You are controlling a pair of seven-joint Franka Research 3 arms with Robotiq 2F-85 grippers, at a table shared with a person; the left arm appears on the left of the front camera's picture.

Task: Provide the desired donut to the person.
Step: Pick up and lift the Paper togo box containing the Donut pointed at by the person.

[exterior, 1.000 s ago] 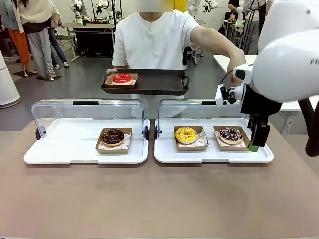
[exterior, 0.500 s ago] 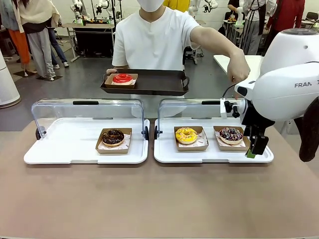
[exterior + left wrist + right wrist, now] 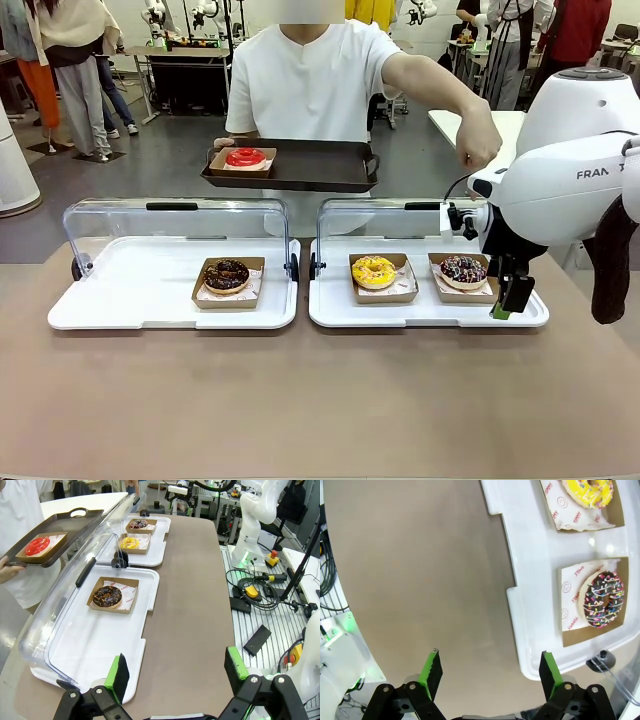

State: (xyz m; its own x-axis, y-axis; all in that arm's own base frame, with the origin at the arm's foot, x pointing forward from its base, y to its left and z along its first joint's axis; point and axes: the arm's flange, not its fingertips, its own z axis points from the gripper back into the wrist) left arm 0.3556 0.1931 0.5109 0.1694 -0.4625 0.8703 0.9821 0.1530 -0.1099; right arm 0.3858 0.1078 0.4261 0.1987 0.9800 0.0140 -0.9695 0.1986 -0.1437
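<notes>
Donuts sit in brown paper boxes on two white trays with their clear lids raised. A chocolate donut lies on the left tray. A yellow donut and a sprinkled chocolate donut lie side by side on the right tray.

The right tool points down at that tray's right end, just beside the sprinkled donut's box, with its fingers spread wide and empty. In its wrist view it hangs above the tray's edge and the bare tabletop.

The left tool is also spread and holds nothing, near the end of the left tray.

Across the tabletop, the person holds a dark tray carrying a red donut. Their other hand reaches out above the right tray's lid.
</notes>
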